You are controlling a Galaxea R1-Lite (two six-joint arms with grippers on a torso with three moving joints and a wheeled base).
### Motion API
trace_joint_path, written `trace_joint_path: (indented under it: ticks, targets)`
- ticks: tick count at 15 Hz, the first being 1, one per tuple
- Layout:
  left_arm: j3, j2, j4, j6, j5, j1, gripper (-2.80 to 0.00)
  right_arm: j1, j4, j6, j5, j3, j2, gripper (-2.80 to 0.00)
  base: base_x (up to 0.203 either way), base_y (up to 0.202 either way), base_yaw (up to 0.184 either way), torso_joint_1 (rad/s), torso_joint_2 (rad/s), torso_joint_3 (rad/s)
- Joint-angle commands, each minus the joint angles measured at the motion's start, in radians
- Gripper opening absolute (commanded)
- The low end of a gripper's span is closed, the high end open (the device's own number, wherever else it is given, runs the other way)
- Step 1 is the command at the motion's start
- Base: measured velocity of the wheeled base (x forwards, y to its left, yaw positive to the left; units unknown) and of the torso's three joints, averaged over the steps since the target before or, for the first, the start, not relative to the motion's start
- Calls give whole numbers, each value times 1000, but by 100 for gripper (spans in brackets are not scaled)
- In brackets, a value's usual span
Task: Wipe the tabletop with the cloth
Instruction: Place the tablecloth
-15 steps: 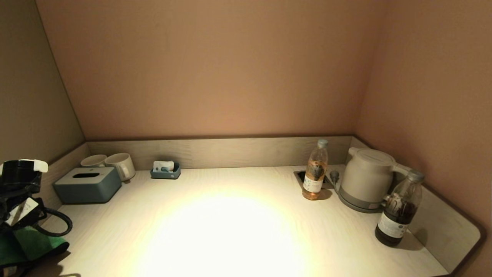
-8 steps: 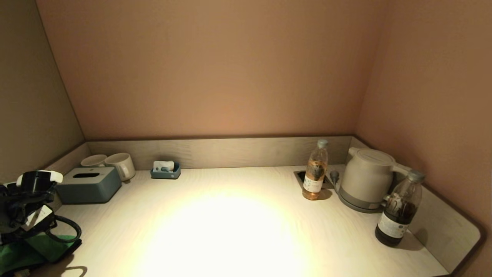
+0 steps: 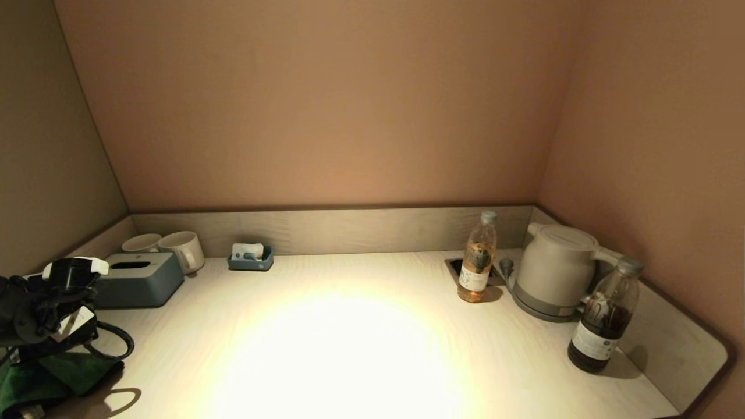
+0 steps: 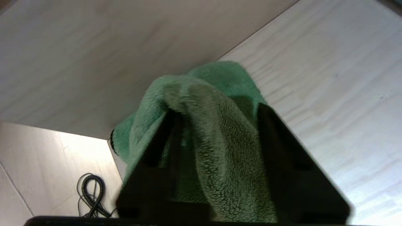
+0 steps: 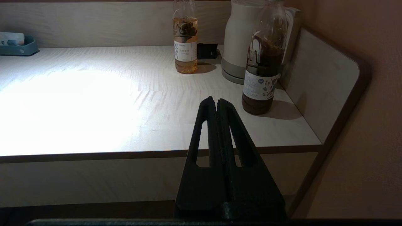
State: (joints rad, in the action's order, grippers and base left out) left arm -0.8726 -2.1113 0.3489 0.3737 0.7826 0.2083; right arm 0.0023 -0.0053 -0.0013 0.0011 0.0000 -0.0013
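Loosening its hold on the green cloth (image 4: 216, 131) between its two dark fingers (image 4: 282, 150), the left gripper (image 4: 216, 116) sits at the near-left corner of the tabletop (image 3: 361, 349), with the fleece bunched up and draped over the jaws. In the head view the cloth (image 3: 55, 375) hangs below the left gripper (image 3: 35, 372) right at the table's front-left edge; whether it presses on the surface or only brushes it I cannot tell. By my reading the step in hand is the release of the cloth: cloth lowered toward the surface and the jaws opening, the broad lit middle of the tabletop not yet covered.

The right gripper (image 5: 216, 102) is parked above tabletop height, off the front edge on the right, its fingers pressed together on nothing.

The next move probably calls for letting the cloth go at the near-left edge and drawing the left gripper clear of it.

Farther back on the left stand a blue-grey tissue box (image 3: 139, 280), two white mugs (image 3: 174, 249) and a small blue tray (image 3: 250, 259). On the right are a clear bottle of amber drink (image 3: 477, 259), a white electric kettle (image 3: 556, 270) and, nearer, a dark drink bottle (image 3: 605, 317); strokes should stop short of these.
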Motion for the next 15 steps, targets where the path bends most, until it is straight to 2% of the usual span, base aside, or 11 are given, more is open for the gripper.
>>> trace_joint_path:
  ticks: [1,5,7,10,12,14,15]
  targets:
    - [-52,7,-1,-2,4,0,0,1,-1,0,0,0,1,-280,0,0,0,0,0,0]
    - [-83,83,1,-6,3,-36,0,1,-1,0,0,0,1,-280,0,0,0,0,0,0]
    - [-77,166,-5,-4,9,-111,0,0,-1,0,2,0,1,-280,0,0,0,0,0,0]
    - [-44,239,-21,-4,33,-172,0,1,-1,0,0,0,1,-280,0,0,0,0,0,0]
    - [-10,387,-43,-14,38,-235,0,1,-1,0,1,0,1,-280,0,0,0,0,0,0]
    - [13,547,-71,-65,3,-312,0,1,-1,0,2,0,1,-280,0,0,0,0,0,0]
    - [22,631,-79,-106,-50,-341,0,1,-1,0,0,0,1,-280,0,0,0,0,0,0]
